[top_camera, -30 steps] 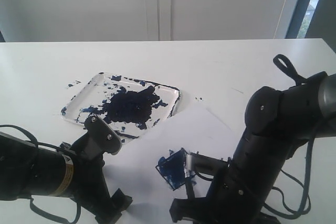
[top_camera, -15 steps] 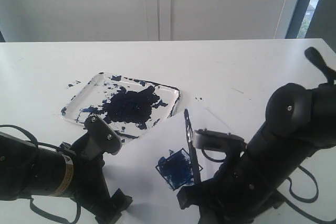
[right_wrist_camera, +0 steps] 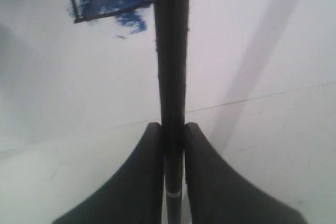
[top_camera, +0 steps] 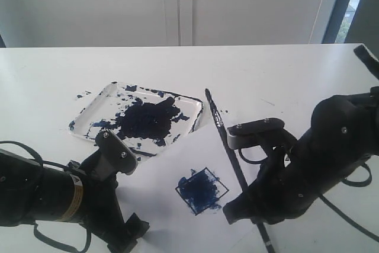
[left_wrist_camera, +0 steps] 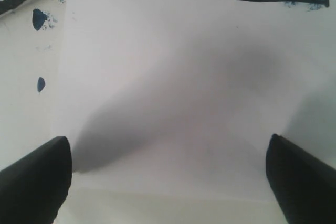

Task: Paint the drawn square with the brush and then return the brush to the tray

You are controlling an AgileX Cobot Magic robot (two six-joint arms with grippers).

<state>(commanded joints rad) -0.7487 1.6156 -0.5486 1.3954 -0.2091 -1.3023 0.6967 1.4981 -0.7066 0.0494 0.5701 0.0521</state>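
The left gripper (left_wrist_camera: 165, 146) is seen with its jaws spread wide and nothing between them, poised over the white paper (top_camera: 160, 173), probably so that it is kept out of the working arm's way. To the left, the tray (top_camera: 98, 102) is set beside the paper, within easy reach for the brush's return. The drawn square (top_camera: 202, 191) is smeared with blue paint, so the painting is judged largely done. The brush (top_camera: 227, 143) is clamped by its handle in the narrowly closed jaws of the right gripper (right_wrist_camera: 172, 128), bristles angled towards the tray's near corner. One tray, one sheet, one square, one brush and two grippers are counted.
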